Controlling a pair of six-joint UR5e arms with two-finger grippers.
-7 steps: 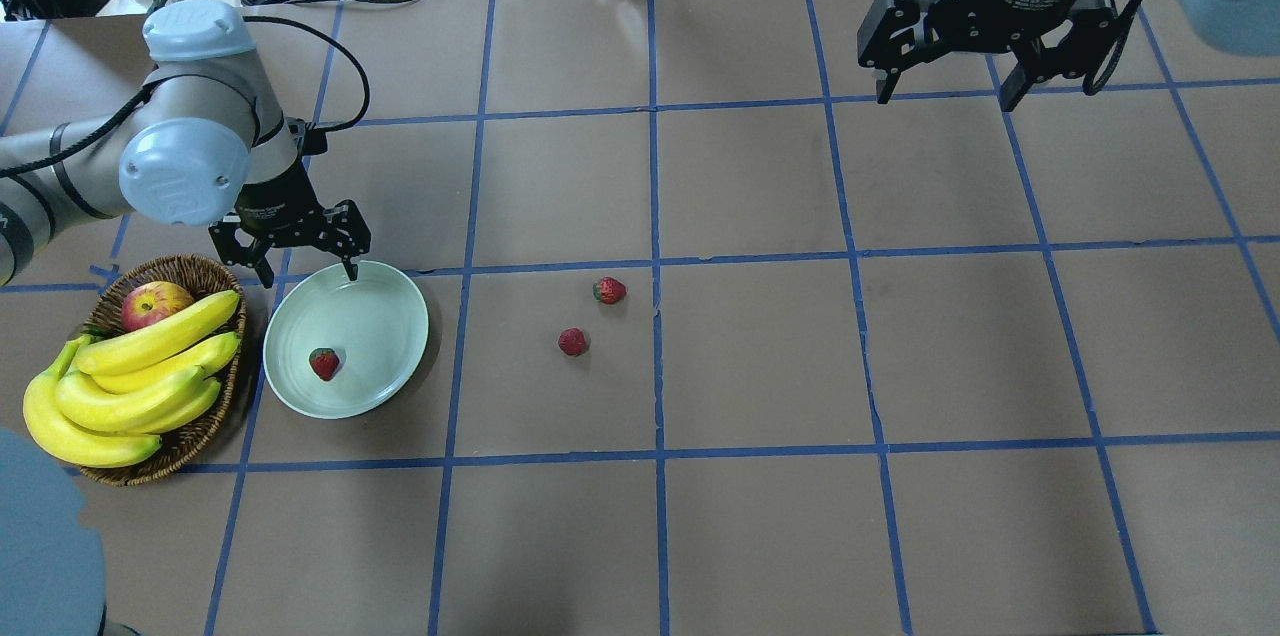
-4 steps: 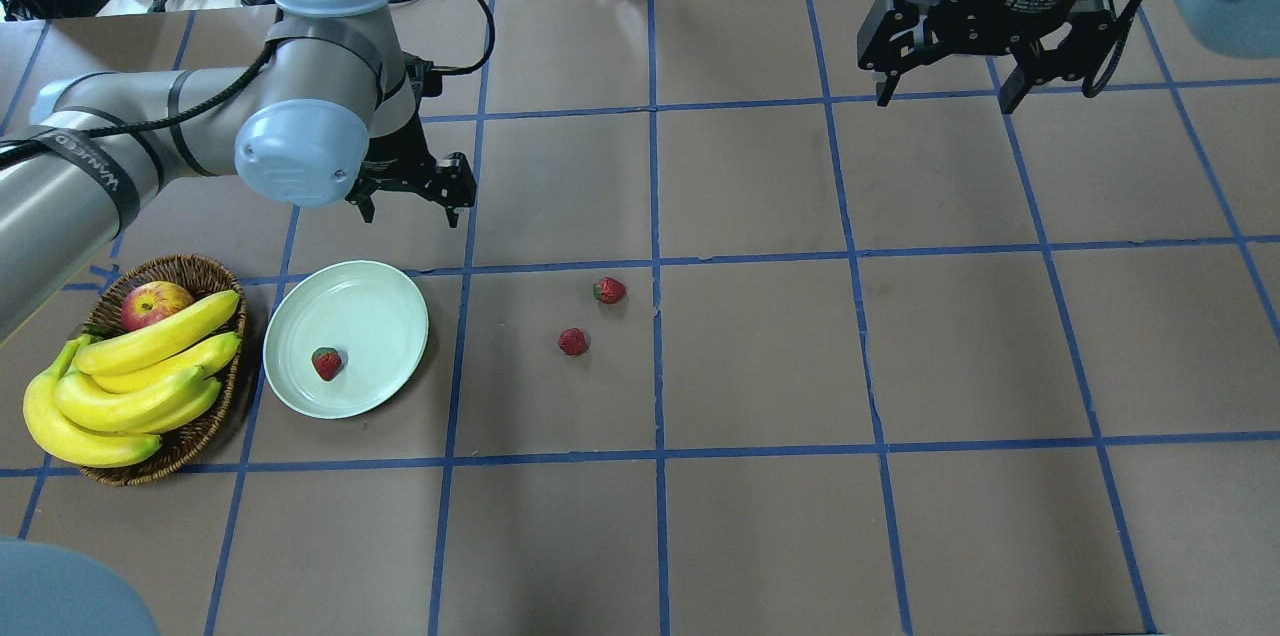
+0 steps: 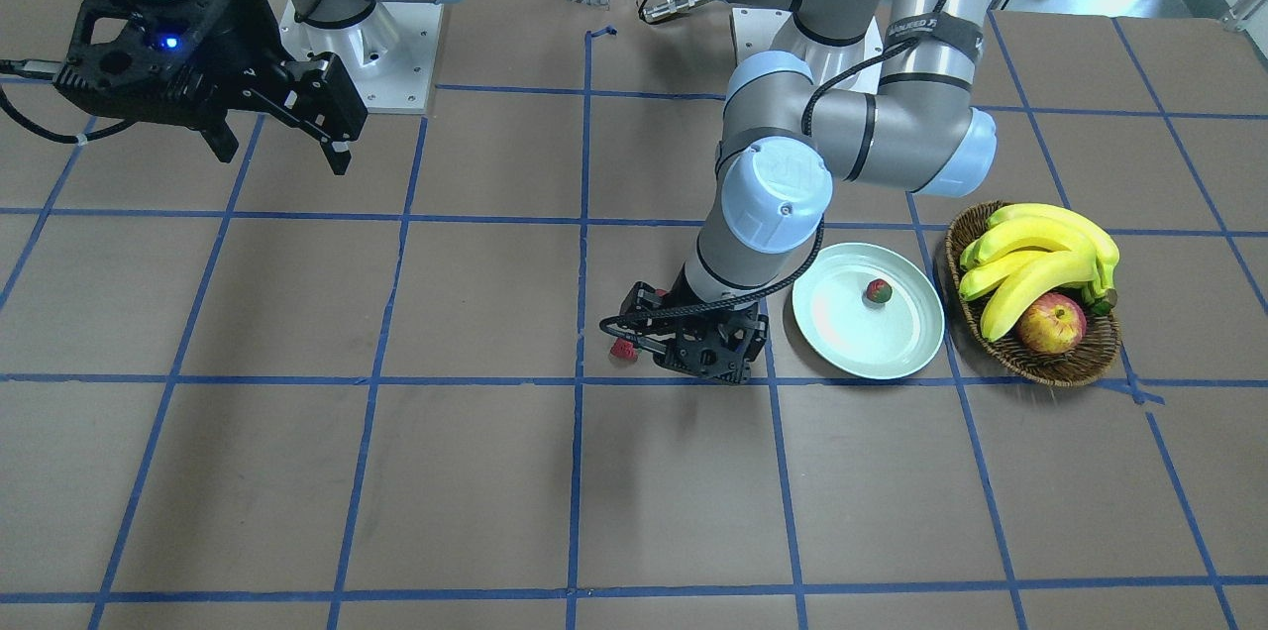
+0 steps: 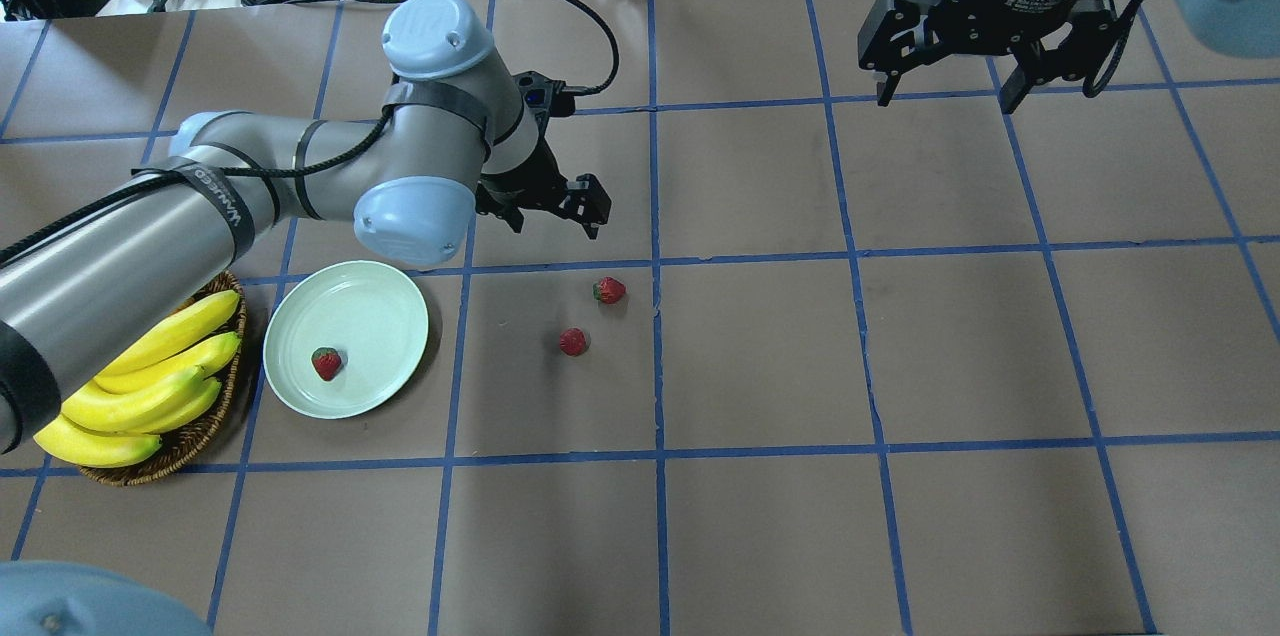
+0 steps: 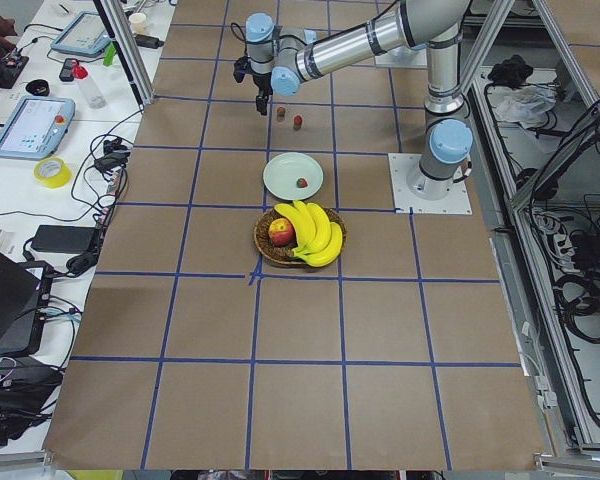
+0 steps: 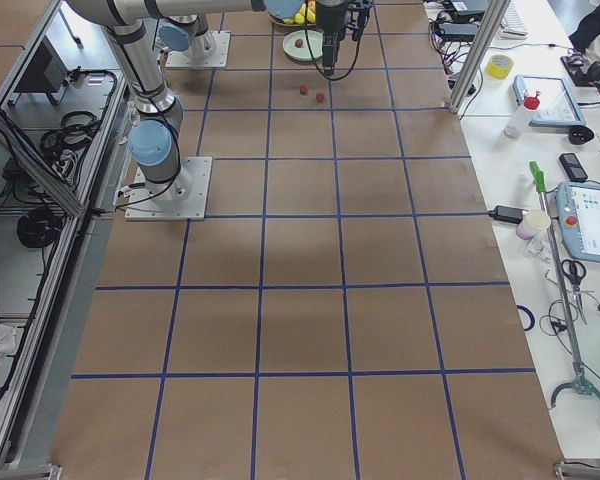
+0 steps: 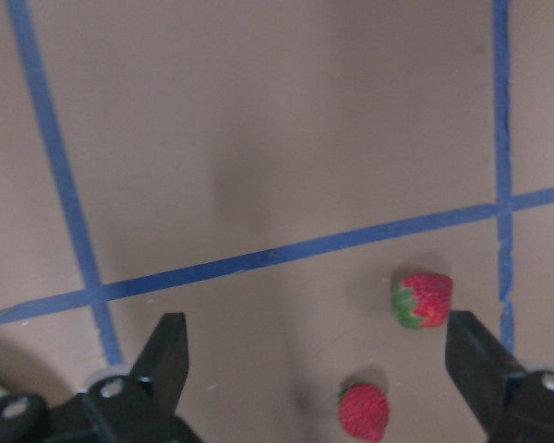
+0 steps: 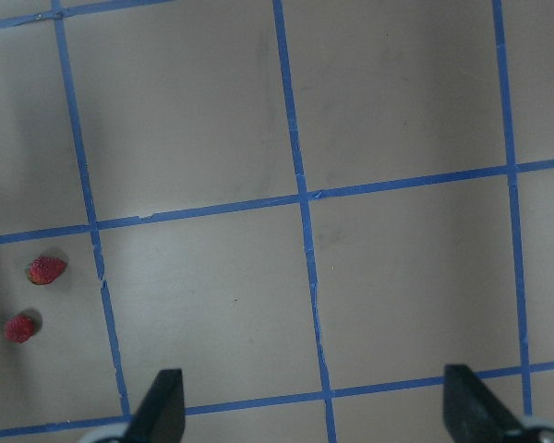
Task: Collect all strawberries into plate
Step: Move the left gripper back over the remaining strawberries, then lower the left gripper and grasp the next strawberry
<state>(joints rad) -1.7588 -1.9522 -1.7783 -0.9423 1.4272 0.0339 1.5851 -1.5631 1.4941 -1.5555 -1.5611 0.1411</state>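
Observation:
One strawberry [image 4: 326, 363] lies on the pale mint plate [image 4: 365, 311], also seen from the front [image 3: 878, 290]. Two more strawberries [image 4: 609, 290] [image 4: 572, 342] lie on the table right of the plate. My left gripper [image 4: 556, 219] is open and empty, hovering just beyond them. The left wrist view shows both berries [image 7: 423, 300] [image 7: 364, 412] between its spread fingers [image 7: 166, 355]. My right gripper [image 4: 947, 98] is open and empty, high at the far right. Its wrist view shows the two berries [image 8: 45, 269] [image 8: 19, 328] at the left edge.
A brown wicker basket [image 4: 195, 436] with bananas [image 4: 150, 386] stands left of the plate; my left arm covers part of it from overhead. A red-yellow apple [image 3: 1052, 323] lies in the basket in the front view. Cables and boxes lie beyond the table's far edge.
My left arm has swung from the plate's far rim to the right, to just beyond the two loose strawberries, gripper open throughout. The right arm and the strawberries have not moved.

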